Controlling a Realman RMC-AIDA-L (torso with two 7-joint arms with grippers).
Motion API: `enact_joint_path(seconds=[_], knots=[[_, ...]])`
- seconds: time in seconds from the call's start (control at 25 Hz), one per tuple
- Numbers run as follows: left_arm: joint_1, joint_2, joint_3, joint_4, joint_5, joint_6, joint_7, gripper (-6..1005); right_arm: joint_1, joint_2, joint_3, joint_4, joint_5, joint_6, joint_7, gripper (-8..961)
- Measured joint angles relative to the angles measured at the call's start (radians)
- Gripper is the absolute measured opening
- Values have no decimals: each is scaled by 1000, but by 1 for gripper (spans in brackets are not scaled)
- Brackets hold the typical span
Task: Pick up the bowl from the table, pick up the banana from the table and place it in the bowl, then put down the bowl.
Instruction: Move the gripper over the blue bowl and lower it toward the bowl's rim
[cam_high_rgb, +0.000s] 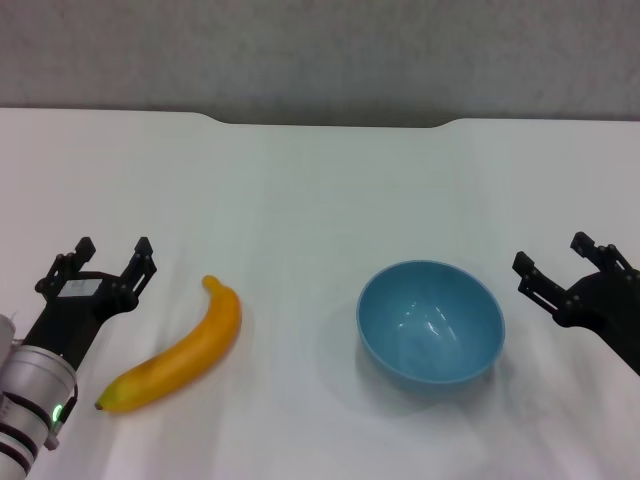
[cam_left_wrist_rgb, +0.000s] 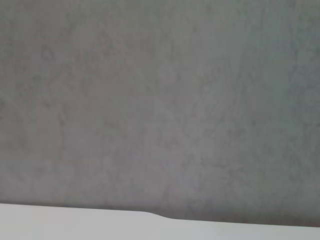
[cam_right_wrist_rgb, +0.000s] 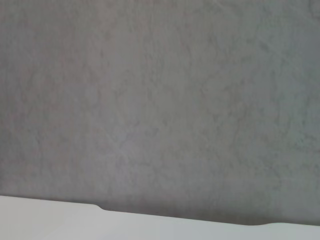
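A light-blue bowl (cam_high_rgb: 431, 322) stands upright and empty on the white table (cam_high_rgb: 300, 200), right of centre. A yellow-orange banana (cam_high_rgb: 177, 351) lies on the table to its left, stem end pointing away from me. My left gripper (cam_high_rgb: 113, 251) is open and empty, just left of the banana, apart from it. My right gripper (cam_high_rgb: 553, 255) is open and empty, just right of the bowl, apart from it. Both wrist views show only the table's far edge (cam_left_wrist_rgb: 75, 220) (cam_right_wrist_rgb: 50, 220) and the grey wall.
The table's far edge has a shallow notch (cam_high_rgb: 335, 123) with a grey wall (cam_high_rgb: 320, 50) behind it. Bare white tabletop lies between the banana and the bowl and beyond them.
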Motion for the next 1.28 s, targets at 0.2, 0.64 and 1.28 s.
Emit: enact_joint_path(seconds=[0.2,0.64,1.28], knots=[[-3,0,-1,0,-1,-1,6,773,0,-1,0,2,3,0,0,906],[-5,1,-4,3,-2,-6,1,772,19,-4,-28,18,1,-8,1,907],[69,165,-126,-463,84,-434,15,763,-109,-56,53,489,-279,-417,168,905]])
